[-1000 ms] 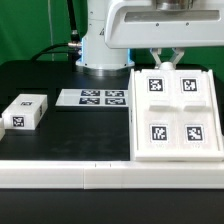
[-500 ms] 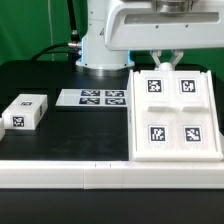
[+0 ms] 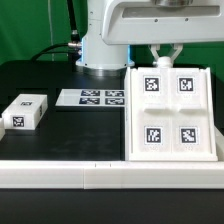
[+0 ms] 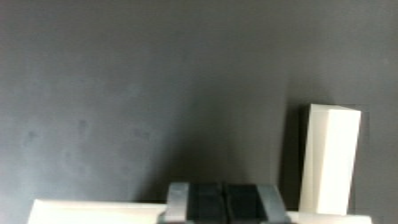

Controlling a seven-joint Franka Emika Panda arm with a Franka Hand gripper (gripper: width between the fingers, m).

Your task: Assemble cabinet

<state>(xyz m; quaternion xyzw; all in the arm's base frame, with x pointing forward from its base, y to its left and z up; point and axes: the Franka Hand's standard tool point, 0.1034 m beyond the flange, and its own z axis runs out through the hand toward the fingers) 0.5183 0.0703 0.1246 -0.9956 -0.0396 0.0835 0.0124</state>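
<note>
A black table [image 3: 40, 80] is seen from the front, with a white ledge [image 3: 70, 172] running along its near edge. The cabinet [image 3: 172, 110], a large white square box, sits on the table toward the exterior view's right. Its broad face shows two flat door panels side by side, each with two black-and-white square tags.

The robot's white arm [image 3: 150, 22] hangs over the cabinet's far edge. The end effector [image 3: 165, 57] reaches down to that edge with its fingers shut together. The fingers hold nothing between them.

The marker board [image 3: 90, 97] lies flat near the cabinet, toward the exterior view's left. A small white block [image 3: 25, 110] with tags sits further left, well apart. The wrist view is close and dim, showing dark table and an upright white bar [image 4: 329, 165].
</note>
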